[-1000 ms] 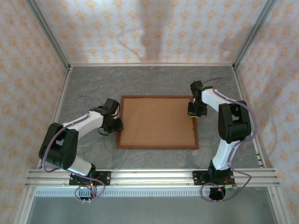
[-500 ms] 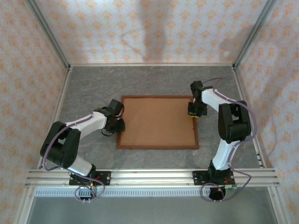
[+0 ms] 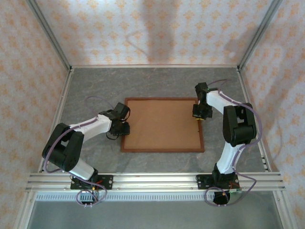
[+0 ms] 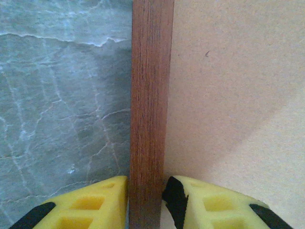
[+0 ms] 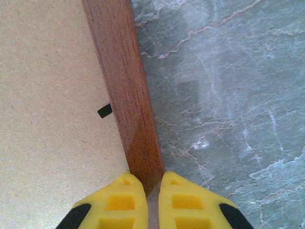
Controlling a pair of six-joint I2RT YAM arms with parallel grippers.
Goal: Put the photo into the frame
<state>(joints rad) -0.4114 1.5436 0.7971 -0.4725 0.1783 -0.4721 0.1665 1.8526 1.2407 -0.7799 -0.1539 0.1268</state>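
Currently frame lies flat on table, back up w/ brown board showing. L gripper is clamped across its left rail. R gripper is on top of the right rail, fingers nearly together.

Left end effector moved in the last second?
Yes. The left end effector moved right and now grips the frame by its left edge.
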